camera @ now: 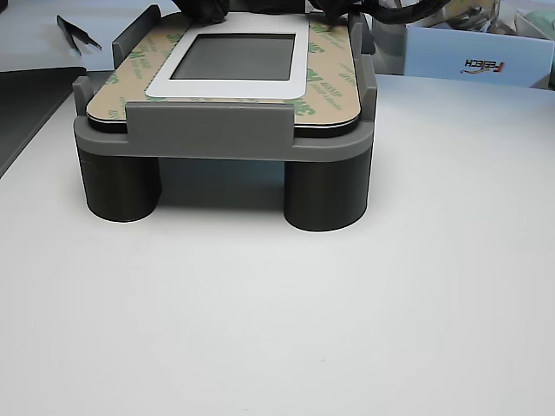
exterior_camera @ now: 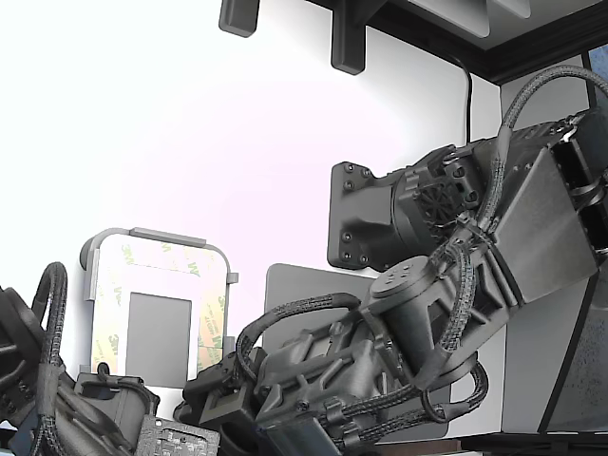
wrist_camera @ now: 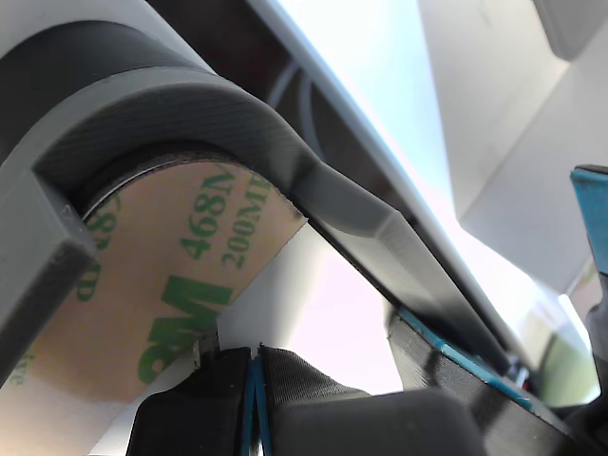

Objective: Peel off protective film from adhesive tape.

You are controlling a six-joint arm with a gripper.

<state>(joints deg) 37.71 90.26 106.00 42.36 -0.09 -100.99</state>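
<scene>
The protective film [wrist_camera: 161, 285] is a cream liner with green 3M print. It lies flat as a frame of strips [exterior_camera: 211, 323] around the small grey rectangle [exterior_camera: 159, 337] on the white plate [camera: 225, 87], which sits in a grey holder [camera: 217, 139]. My gripper [wrist_camera: 255, 366] is at the liner's inner edge, its black fingers [wrist_camera: 304, 380] pressed together with the blue pads meeting. One fingertip touches the liner edge. I cannot see any film between the pads. In the exterior view the gripper [exterior_camera: 217, 399] is low, at the plate's near right corner.
The holder rim [wrist_camera: 218, 104] curves close over the liner. A second arm [exterior_camera: 57, 408] sits at the exterior view's lower left. Dark arm parts [camera: 204, 9] crowd the holder's far side. Tweezers [camera: 78, 33], a dark mat [camera: 26, 95] and a white box [camera: 473, 61] lie around it.
</scene>
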